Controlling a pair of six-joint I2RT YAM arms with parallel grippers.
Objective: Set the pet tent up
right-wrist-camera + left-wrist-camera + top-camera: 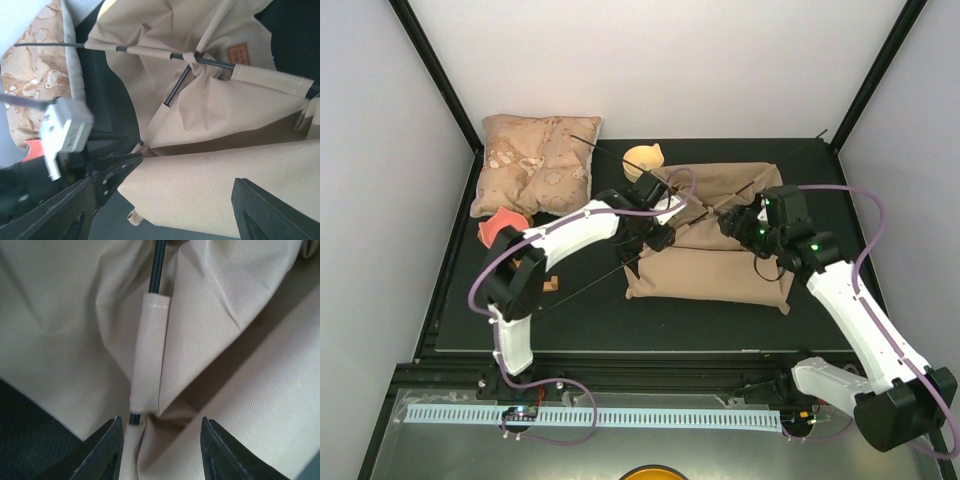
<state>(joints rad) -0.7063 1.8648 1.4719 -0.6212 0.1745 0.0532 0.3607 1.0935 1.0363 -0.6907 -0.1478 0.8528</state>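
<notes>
The pet tent (712, 240) lies collapsed on the black mat, its tan canvas folded and creased. Thin black poles (610, 155) stick out of it toward the back left, back right and front left. My left gripper (656, 236) hovers open at the tent's left edge. In the left wrist view its jaws (160, 452) straddle a canvas sleeve (150, 350) with a black pole (157, 265) running through it. My right gripper (736, 226) is open over the tent's middle. Its wrist view (165, 210) shows canvas, crossed poles (192, 59) and the brown label (238, 53). The white ball is hidden.
A beige patterned pillow (535, 165) lies at the back left and shows in the right wrist view (35, 75). A small tan rounded item (642, 157) sits behind the tent. A red-orange object (500, 228) and a small wooden piece (552, 283) lie at the left.
</notes>
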